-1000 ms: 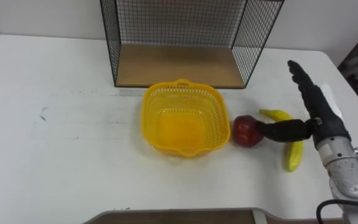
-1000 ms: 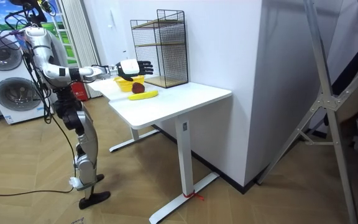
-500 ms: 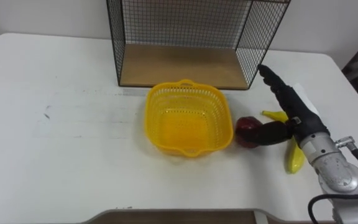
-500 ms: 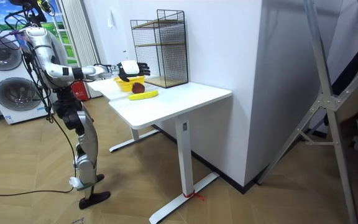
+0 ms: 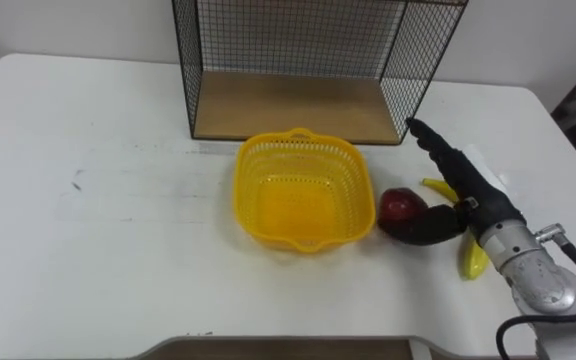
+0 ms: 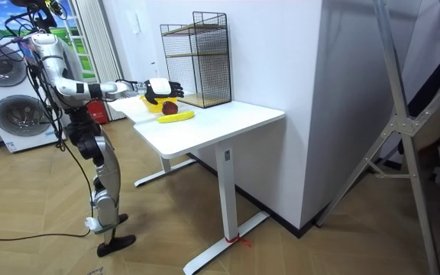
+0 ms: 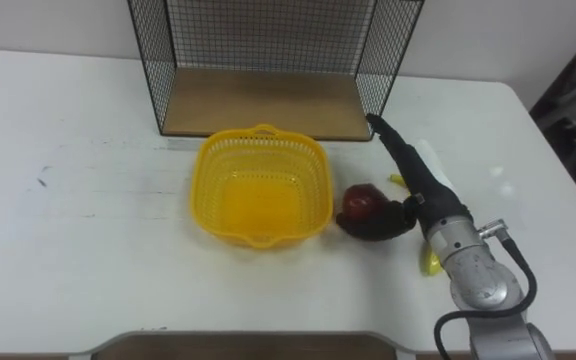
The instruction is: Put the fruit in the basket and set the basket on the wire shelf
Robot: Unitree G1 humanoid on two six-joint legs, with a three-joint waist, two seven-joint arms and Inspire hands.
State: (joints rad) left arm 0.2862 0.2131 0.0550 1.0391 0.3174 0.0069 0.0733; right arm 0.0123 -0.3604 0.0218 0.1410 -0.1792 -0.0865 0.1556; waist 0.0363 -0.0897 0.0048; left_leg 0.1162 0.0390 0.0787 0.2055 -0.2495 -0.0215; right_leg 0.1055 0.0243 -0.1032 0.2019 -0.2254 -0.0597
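Note:
A yellow mesh basket (image 5: 303, 190) stands empty on the white table (image 5: 88, 230), just in front of the black wire shelf (image 5: 298, 60) with its wooden floor. A red apple (image 5: 399, 204) lies right of the basket, close to its rim. My right hand (image 5: 460, 180) lies against the apple's right side. Its fingers are straight and point at the shelf's front right corner, while the thumb (image 5: 430, 229) lies along the apple's near side. A yellow banana (image 5: 472, 262) lies under the hand, mostly hidden. In the room view I stand at the table's end, right arm stretched out.
The table's right edge runs close to my right arm. The shelf's wire wall (image 5: 423, 50) rises just beyond the fingertips. A broad bare stretch of table lies left of the basket. Washing machines (image 6: 14, 107) stand behind me in the room view.
My right hand has swung left and lower, staying beside the apple. The thumb now lies against the apple's near side. The apple and basket have stayed put.

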